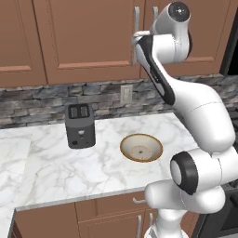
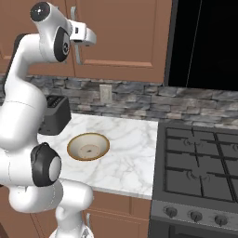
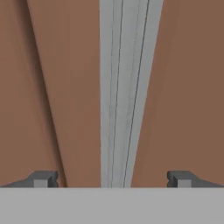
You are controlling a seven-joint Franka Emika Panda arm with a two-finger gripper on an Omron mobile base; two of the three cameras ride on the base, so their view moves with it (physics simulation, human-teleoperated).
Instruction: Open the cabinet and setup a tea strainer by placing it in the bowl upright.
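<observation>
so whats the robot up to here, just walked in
The white arm has its gripper raised to the cabinet, fingers spread wide on either side of a silver bar handle but not closed on it. The doors look shut. On the marble counter below, the bowl sits empty beside a dark toaster. Opening the cabinet hasn't happened yet.

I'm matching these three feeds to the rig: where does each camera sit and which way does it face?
Left base view: behind-left, facing counter; arm lower right.
Right base view: behind-right, facing counter and stove; arm left.
Hand view: on hand, facing cabinet handle between open gripper tips.
Both base views share bowl, toaster.
</observation>
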